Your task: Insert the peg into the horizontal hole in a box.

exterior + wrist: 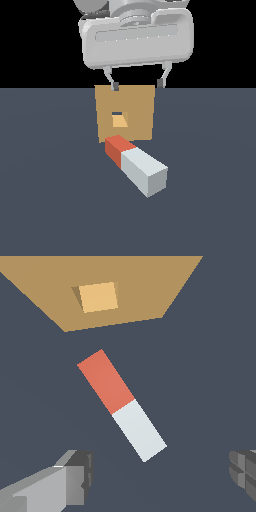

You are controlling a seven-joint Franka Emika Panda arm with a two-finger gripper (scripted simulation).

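The peg [136, 165] lies flat on the dark floor, its red-orange end toward the box and its grey-white end nearer the exterior camera. The wrist view shows the peg [121, 404] lying at a slant. Behind it stands the tan box [125, 112] with its small square hole [119, 120] facing the peg; the wrist view also catches the box [145, 291] and the hole [98, 297]. My gripper [137, 85] hangs open above the box's top edge, well above the peg, holding nothing. Both fingertips [75, 478] show in the wrist view, wide apart.
A flat dark grey floor [50, 200] runs around the peg and box. No other objects are in view.
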